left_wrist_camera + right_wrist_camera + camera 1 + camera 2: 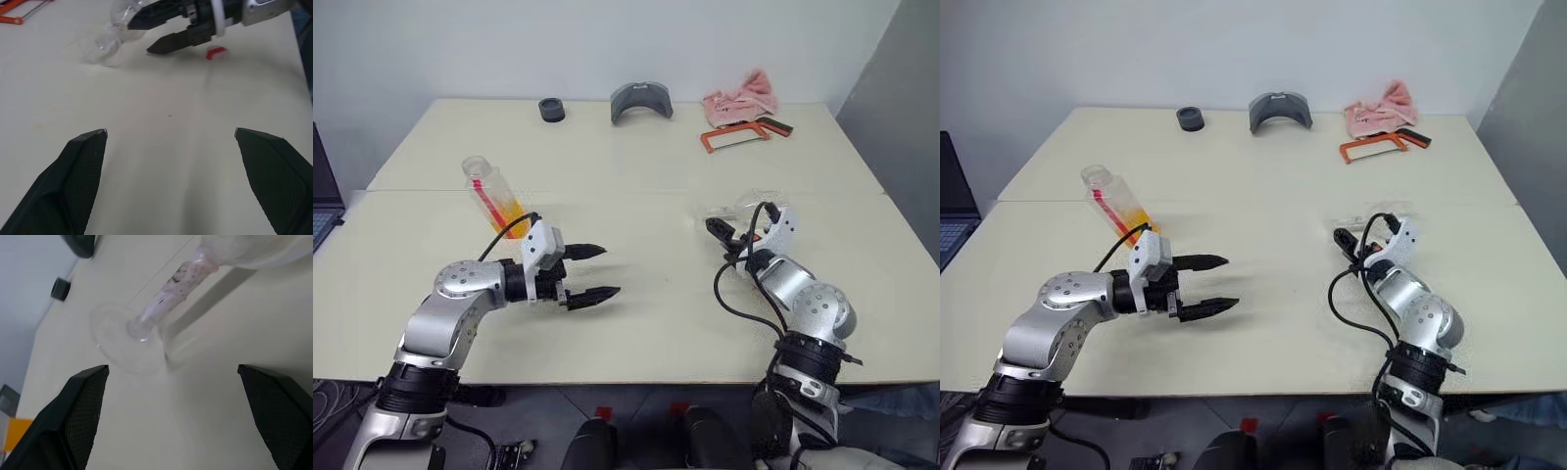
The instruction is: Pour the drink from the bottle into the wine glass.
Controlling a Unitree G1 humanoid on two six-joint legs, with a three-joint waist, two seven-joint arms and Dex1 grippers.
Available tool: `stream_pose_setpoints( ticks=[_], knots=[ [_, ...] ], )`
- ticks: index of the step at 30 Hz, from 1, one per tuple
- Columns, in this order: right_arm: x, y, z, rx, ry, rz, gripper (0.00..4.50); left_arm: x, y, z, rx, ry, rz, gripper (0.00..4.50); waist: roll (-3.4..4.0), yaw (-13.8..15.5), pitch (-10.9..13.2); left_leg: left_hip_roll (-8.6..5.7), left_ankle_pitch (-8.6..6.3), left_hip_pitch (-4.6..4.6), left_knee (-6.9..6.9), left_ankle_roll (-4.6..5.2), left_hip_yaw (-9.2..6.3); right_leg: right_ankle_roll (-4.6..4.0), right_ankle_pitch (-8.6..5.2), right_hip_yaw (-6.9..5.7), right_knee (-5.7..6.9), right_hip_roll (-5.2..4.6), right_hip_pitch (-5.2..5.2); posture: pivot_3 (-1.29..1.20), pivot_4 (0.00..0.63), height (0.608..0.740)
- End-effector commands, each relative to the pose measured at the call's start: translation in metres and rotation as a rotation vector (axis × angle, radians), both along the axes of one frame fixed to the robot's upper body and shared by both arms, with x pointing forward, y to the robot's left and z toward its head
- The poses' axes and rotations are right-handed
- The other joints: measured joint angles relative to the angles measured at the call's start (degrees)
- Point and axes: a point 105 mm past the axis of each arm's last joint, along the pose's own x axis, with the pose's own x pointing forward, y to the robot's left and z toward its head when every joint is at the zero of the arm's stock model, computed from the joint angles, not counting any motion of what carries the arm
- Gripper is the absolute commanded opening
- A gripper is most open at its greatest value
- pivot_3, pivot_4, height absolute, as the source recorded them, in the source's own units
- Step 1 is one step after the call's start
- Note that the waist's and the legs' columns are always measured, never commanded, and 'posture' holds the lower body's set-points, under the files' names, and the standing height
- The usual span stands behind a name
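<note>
The bottle [494, 196] stands uncapped at the table's left, with the orange drink [514, 217] in its lower part. Just in front of it my left gripper [592, 274] points to the right over bare table, open and empty; its own fingers [83, 161] stand wide apart. The wine glass [741, 208] is at the right, clear and faint. Its round foot [122, 340], thin stem and bowl show just ahead of my right gripper [171, 367], which is open with nothing between its fingers, not touching. The right gripper [139, 35] also shows beside the glass [110, 29].
A small red cap [215, 53] lies on the table by my right gripper. At the far edge sit a black round piece [551, 110], a grey curved piece [641, 101], a pink cloth [741, 98] and an orange saw frame [736, 135]. A laptop [323, 211] is at the left.
</note>
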Motion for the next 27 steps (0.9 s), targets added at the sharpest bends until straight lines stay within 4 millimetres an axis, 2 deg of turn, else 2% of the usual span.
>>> stream_pose_setpoints(
  ticks=[1,8,17,23,26,27],
  knots=[
    [0.015,-0.005,0.018,0.146,-0.037,-0.091,4.50,-0.002,-0.002,0.008,0.027,-0.032,-0.052,4.48,0.00,0.0,0.0,0.01,0.00,0.00,-0.01,0.00,0.01,0.00,0.00,0.00,-0.01,0.00,0.00,0.00,0.150,0.740],
    [0.031,-0.009,0.013,0.244,-0.007,-0.164,4.50,-0.001,-0.007,0.009,0.021,-0.033,-0.060,4.48,0.02,-0.4,0.0,0.03,0.00,0.02,-0.07,0.01,0.14,-0.01,-0.01,0.06,-0.04,0.00,-0.03,0.00,0.150,0.740],
    [0.051,0.002,0.012,0.349,0.022,-0.199,4.50,-0.001,-0.007,0.007,0.023,-0.029,-0.063,4.48,0.02,-1.6,0.0,0.06,0.03,0.13,-0.08,0.05,0.26,-0.01,-0.01,0.11,0.01,0.01,-0.02,0.00,0.150,0.740],
    [0.060,0.006,0.004,0.414,0.051,-0.224,4.50,-0.001,-0.006,0.004,0.029,-0.029,-0.063,4.48,0.02,-1.7,0.0,0.10,0.03,0.34,-0.16,0.06,0.47,-0.01,-0.01,0.24,0.01,0.04,0.04,0.00,0.150,0.740],
    [0.064,0.008,0.003,0.425,0.055,-0.222,3.89,0.000,-0.006,0.002,0.036,-0.029,-0.063,4.50,0.01,-1.7,0.0,0.11,0.03,0.38,-0.15,0.06,0.51,-0.01,-0.01,0.26,0.01,0.03,0.07,0.00,0.150,0.740],
    [0.066,0.009,0.003,0.433,0.055,-0.225,3.53,0.000,-0.006,0.001,0.039,-0.030,-0.064,4.50,0.01,-1.7,0.0,0.11,0.03,0.38,-0.16,0.06,0.52,-0.01,-0.01,0.26,0.01,0.04,0.07,0.00,0.150,0.740]
  ],
)
